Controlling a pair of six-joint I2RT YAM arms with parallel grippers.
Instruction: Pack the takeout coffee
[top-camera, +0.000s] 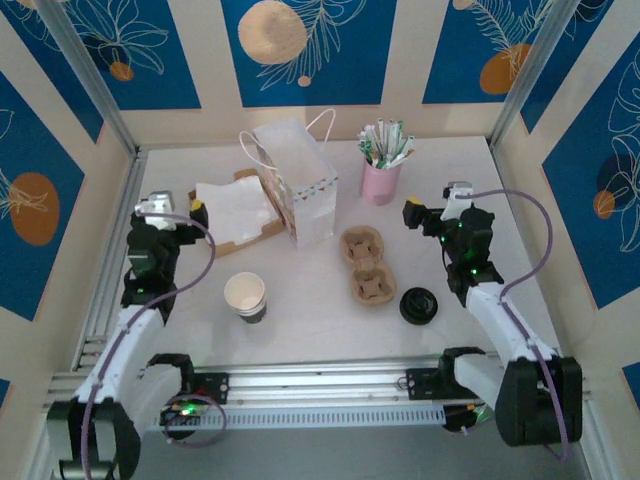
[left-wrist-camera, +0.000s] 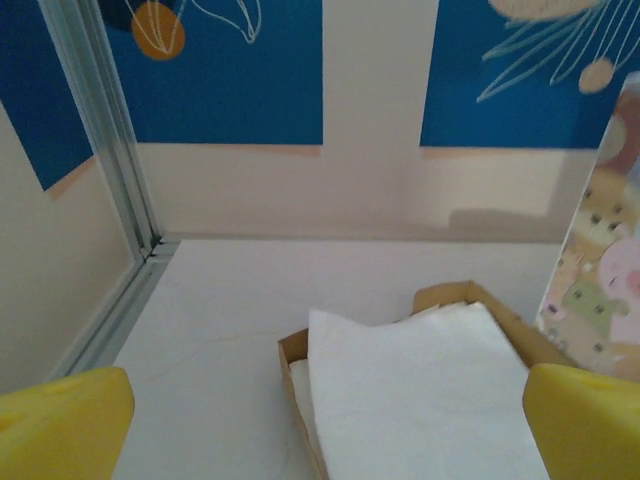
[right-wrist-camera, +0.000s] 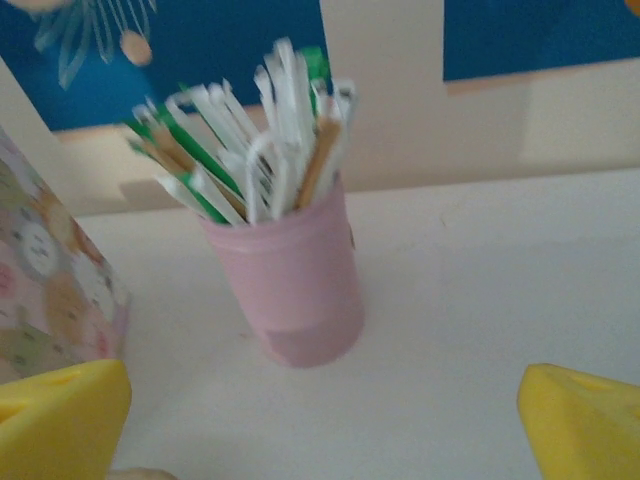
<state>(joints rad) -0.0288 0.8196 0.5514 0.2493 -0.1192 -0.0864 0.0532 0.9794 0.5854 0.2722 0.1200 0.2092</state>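
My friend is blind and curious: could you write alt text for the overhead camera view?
Two robot arms, left gripper and right gripper open, flank a table holding an open paper cup, a loose black lid, a cardboard cup carrier, a paper bag, a pink cup of straws and a tray of napkins.

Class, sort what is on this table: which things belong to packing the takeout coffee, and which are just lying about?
Job, probably: lidless cup, black lid, cardboard carrier, paper bag.
Lying about: pink pot of sticks, napkin tray.
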